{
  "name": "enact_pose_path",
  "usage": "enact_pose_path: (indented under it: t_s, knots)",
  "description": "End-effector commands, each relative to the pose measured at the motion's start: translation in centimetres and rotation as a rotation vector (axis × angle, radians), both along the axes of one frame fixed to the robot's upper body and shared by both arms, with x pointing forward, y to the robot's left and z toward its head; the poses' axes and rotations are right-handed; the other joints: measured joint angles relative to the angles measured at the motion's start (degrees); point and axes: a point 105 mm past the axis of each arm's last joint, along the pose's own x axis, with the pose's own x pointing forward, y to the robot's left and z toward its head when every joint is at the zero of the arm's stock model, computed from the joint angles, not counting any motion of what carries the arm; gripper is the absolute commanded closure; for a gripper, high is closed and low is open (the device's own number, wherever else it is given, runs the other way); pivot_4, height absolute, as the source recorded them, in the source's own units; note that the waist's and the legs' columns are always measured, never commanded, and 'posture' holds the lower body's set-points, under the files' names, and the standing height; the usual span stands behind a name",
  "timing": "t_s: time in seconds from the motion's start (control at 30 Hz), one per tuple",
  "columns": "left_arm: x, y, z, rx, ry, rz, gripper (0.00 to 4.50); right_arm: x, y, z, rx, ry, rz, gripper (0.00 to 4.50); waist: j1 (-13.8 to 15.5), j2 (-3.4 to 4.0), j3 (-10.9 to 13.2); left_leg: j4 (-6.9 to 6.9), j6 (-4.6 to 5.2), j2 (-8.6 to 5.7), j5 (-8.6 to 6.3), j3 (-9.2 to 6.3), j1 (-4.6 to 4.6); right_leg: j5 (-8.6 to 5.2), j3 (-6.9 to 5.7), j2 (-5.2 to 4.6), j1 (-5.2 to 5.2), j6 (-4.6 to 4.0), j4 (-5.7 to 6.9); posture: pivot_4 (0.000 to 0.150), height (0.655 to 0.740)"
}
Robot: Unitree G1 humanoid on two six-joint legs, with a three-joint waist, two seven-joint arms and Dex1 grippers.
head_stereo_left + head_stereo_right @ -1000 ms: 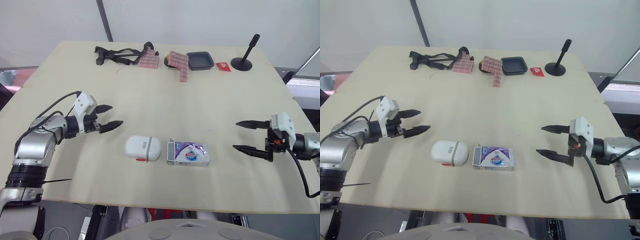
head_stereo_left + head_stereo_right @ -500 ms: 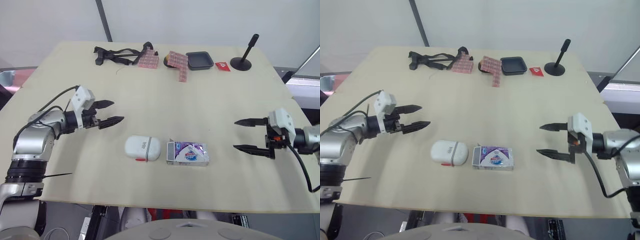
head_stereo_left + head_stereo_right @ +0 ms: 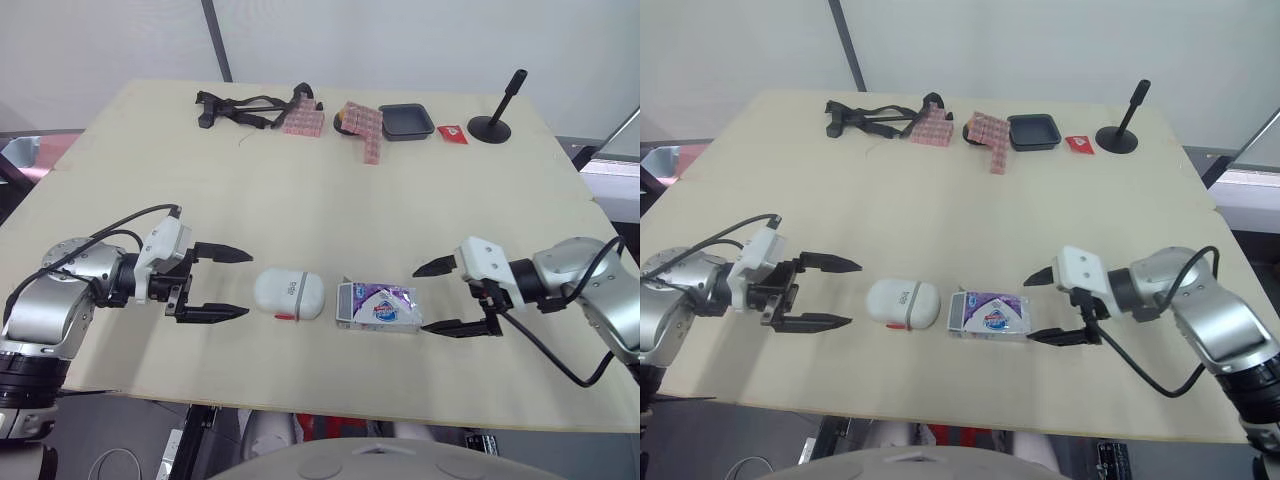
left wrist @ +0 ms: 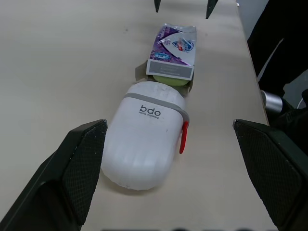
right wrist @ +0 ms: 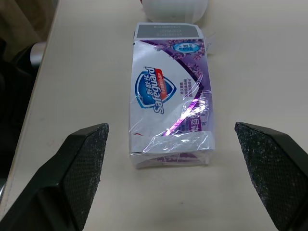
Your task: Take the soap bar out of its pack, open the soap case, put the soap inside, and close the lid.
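Near the table's [image 3: 400,200] near edge, the case [image 3: 289,294] lies just left of the pack [image 3: 376,306], whose open end shows the soap [image 4: 169,80]. The left gripper [image 3: 248,284] by the case and the right gripper [image 3: 420,302] by the pack have their fingers wide apart, seemingly lined up to straddle them.

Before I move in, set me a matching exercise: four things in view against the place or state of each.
Things:
1. case
2. pack
3. tray
4. left gripper

Place or state:
A. at the far edge of the table
B. open, facing the case
C. white, shut, red latch
D. green bar showing at one end

Pairs: 1-C, 2-D, 3-A, 4-B
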Motion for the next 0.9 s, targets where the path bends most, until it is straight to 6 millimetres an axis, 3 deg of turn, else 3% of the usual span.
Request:
enact_pose_path:
  t_s: [0.03, 0.4, 0.7, 0.9]
  knots:
    - [0.0, 0.7, 0.4, 0.031, -0.052, -0.019, 0.05, 0.2, 0.5, 0.6, -0.004, -0.053, 0.005, 0.00, -0.29, 0.00, 0.00, 0.00, 0.00, 0.00, 0.00, 0.00, 0.00, 0.00, 0.00, 0.01, 0.00, 0.00, 0.06, 0.150, 0.7400]
    - [0.0, 0.4, 0.5, 0.009, -0.105, -0.041, 0.05, 0.8, 0.8, -0.3, -0.009, -0.097, -0.004, 0.00, -0.73, 0.00, 0.00, -0.03, 0.00, 0.00, 0.00, 0.01, -0.01, 0.00, -0.04, 0.02, -0.01, 0.00, 0.04, 0.150, 0.7400]
    - [0.1, -0.2, 0.0, -0.011, -0.082, -0.021, 0.05, 0.0, 0.9, -2.4, -0.029, -0.052, 0.025, 0.00, -0.72, 0.00, 0.00, -0.03, 0.00, 0.00, 0.00, 0.01, -0.01, 0.00, -0.05, 0.01, 0.01, 0.00, 0.05, 0.150, 0.7400]
    - [-0.1, -0.3, -0.2, -0.013, -0.074, -0.014, 0.05, -0.1, 1.1, -1.7, 0.004, -0.061, 0.024, 0.00, -0.79, 0.00, 0.00, -0.03, 0.00, 0.00, 0.00, 0.02, -0.02, 0.00, -0.05, 0.00, 0.04, 0.00, 0.05, 0.150, 0.7400]
